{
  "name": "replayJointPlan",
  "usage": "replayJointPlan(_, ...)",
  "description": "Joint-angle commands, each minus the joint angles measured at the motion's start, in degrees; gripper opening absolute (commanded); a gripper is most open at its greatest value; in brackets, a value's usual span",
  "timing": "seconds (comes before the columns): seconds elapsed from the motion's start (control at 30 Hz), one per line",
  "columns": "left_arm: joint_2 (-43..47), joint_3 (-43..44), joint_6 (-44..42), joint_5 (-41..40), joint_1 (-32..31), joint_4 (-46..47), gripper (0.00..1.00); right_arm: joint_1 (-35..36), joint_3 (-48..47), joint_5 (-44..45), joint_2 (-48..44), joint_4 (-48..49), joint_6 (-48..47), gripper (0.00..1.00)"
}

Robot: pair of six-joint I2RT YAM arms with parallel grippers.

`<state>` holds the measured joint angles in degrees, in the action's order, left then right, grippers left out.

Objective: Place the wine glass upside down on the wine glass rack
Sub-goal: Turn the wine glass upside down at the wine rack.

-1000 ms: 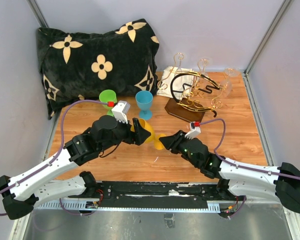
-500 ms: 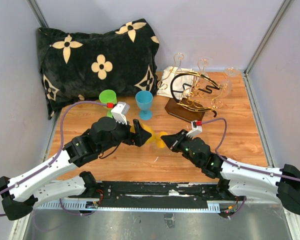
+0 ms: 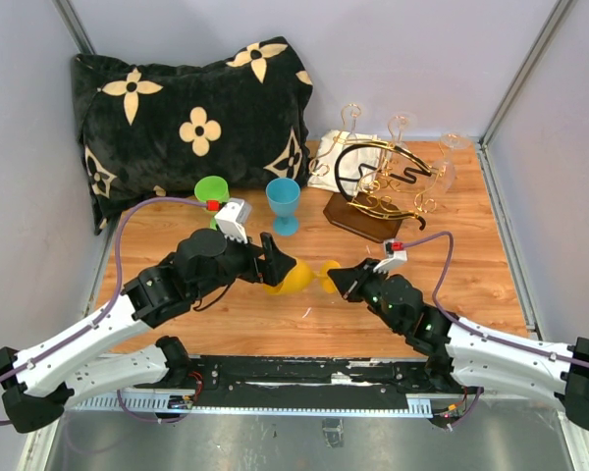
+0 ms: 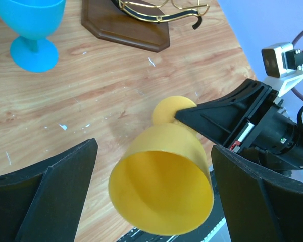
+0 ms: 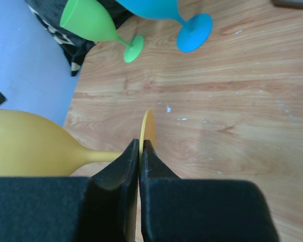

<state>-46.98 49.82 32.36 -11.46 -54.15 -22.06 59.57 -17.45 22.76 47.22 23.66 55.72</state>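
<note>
The wine glass rack (image 3: 383,183), gold wire on a dark wooden base, stands at the far right of the bench (image 3: 491,257). The yellow wine glass (image 3: 296,277) is not on it. It lies horizontally off the bench surface, on the near side of the rack and to its left, well apart from the base, with its foot pointing toward the rack side and its mouth pointing away.

The right hand (image 3: 336,282) is pinched tight on the thin edge of the glass's foot, its two fingers (image 5: 122,166) pressed to either face of the disc, and it carries the glass by that rim. The left hand (image 3: 273,261), further left of the rack, is spread wide. In the left wrist view its fingers (image 4: 65,176) stand on either side of the bowl with clear gaps, gripping nothing.

A blue goblet (image 3: 284,204) stands upright just left of the rack's base, and a green goblet (image 3: 212,191) stands further left. A black flowered pillow (image 3: 177,118) lies far left of the rack, and a pale cloth (image 3: 326,165) is bunched against its far left side.
</note>
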Motion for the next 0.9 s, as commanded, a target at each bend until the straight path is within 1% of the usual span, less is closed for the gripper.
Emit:
replayJointPlan(0.0,0.3,4.2,-1.9,-2.6,-0.2,-2.8,1.0,-0.3,1.6,5.9,-3.8,-5.0,-7.2,0.01)
replayJointPlan(0.17,-1.8,7.4,-4.5,-2.7,-0.3,-6.2,1.0,-0.3,2.5,6.3,-9.5,-7.8,-17.2,0.01)
replayJointPlan(0.37,-2.8,8.3,-11.0,1.2,-0.2,-5.8,1.0,-0.3,2.9,3.5,-13.6,-8.3,-31.7,0.01)
replayJointPlan(0.53,-4.5,9.4,-16.3,3.9,-0.2,-6.3,0.99,-0.3,-1.0,-1.3,-16.9,-14.2,-44.7,0.01)
replayJointPlan(0.63,-5.4,9.5,-20.2,7.3,-0.2,-5.6,0.99,-0.3,-3.6,-4.4,-17.9,-17.2,-51.7,0.01)
replayJointPlan(0.77,-6.4,9.2,-25.9,10.8,-0.3,-4.3,0.92,-0.3,-9.3,-12.3,-17.3,-23.3,-59.5,0.01)
replayJointPlan(0.87,-4.6,6.3,-31.6,14.8,-0.2,0.4,0.89,-0.3,-12.4,-17.6,-17.0,-25.6,-64.5,0.01)
